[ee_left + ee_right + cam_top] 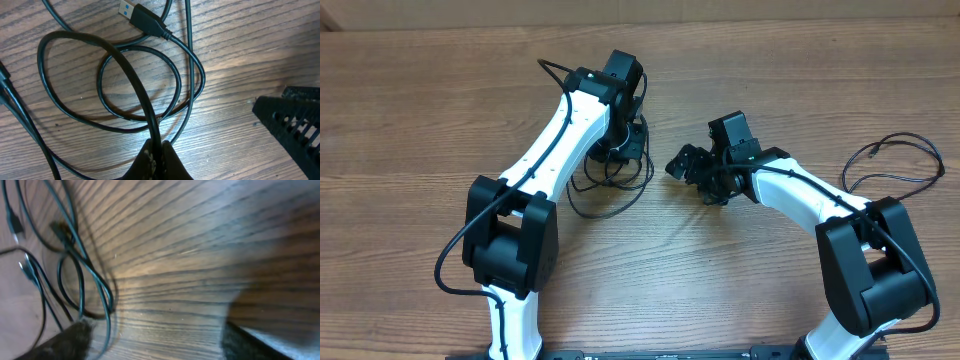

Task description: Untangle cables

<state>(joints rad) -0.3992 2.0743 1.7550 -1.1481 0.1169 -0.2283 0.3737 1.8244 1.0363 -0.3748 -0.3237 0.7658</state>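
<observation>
1. Left gripper (156, 152) jaws clamp together on one looped black cable (131, 80); a blue-tongued USB plug (136, 15) shows best here.
2. Right gripper (156, 330) jaws stand apart, empty.
3. Overhead also shows the tangle (617, 172) under the left arm (555, 140).

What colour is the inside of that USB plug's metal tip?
Blue, inside the silver end of the USB plug. The left wrist view shows it best.

Table (420, 90): brown wood-grain top, fills all three views. Grain runs roughly side to side in overhead view. Straight seam (640, 22) crosses near far edge; strip beyond slightly paler. Soft glare (240, 75) on wood in both wrist views. Deep shadow (280, 280) at right of right wrist view.
</observation>
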